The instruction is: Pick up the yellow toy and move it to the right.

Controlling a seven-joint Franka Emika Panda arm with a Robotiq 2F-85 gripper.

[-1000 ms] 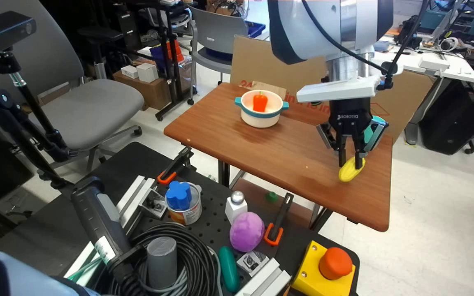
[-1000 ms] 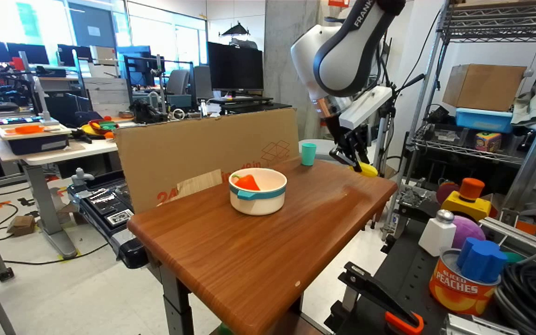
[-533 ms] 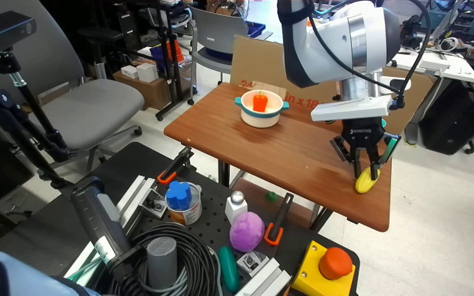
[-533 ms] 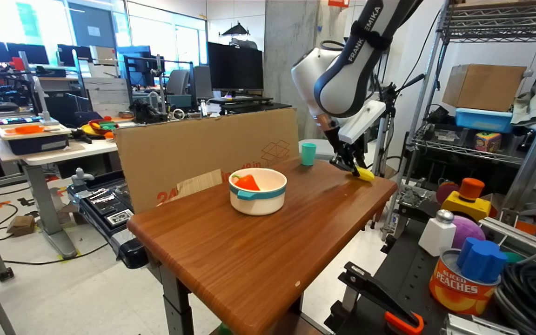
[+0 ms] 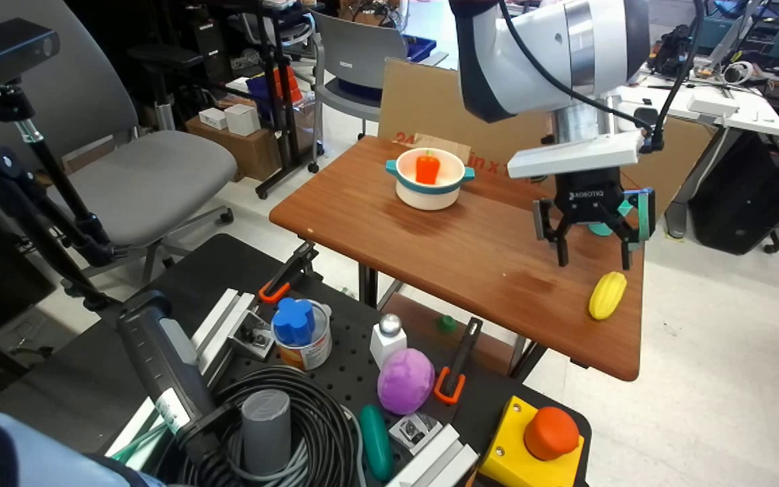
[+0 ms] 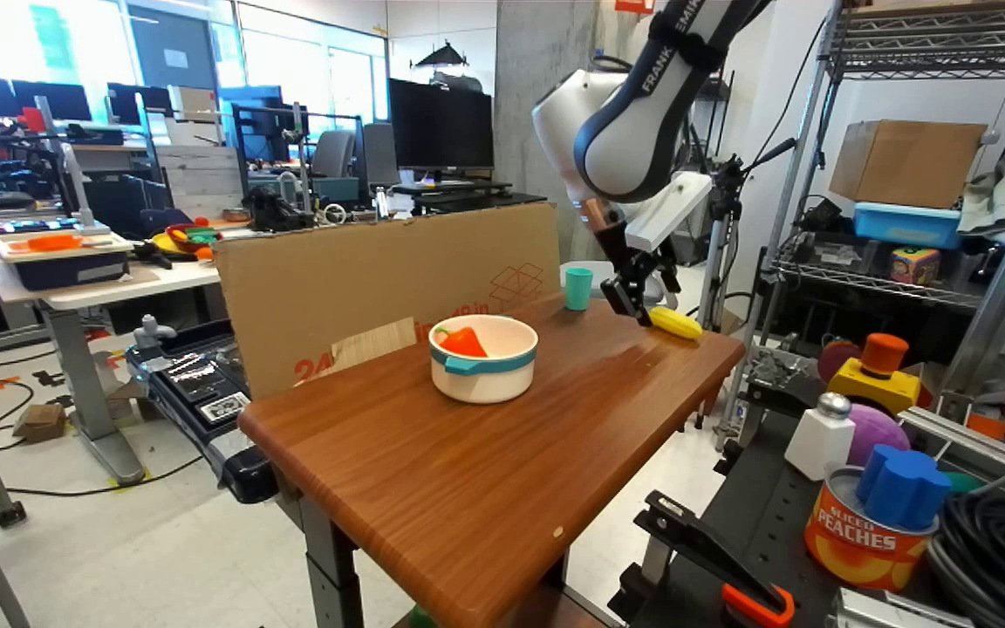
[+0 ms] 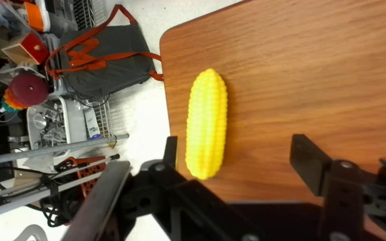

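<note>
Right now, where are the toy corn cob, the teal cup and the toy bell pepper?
Toy corn cob (image 7: 207, 124): wrist view, middle of its kernelled side.
Teal cup (image 6: 578, 290): an exterior view, on its outer wall.
Toy bell pepper (image 5: 427, 170): an exterior view, middle of its body.

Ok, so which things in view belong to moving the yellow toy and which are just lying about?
Part of the job:
yellow toy, lying on the brown table
gripper, open

Just lying about:
cream pot with an orange pepper inside
teal cup
white shaker
rounded purple object
peaches can

Toy (image 7: 206, 124) on table (image 7: 313, 73), apparently apart from gripper (image 5: 594, 266).
</note>
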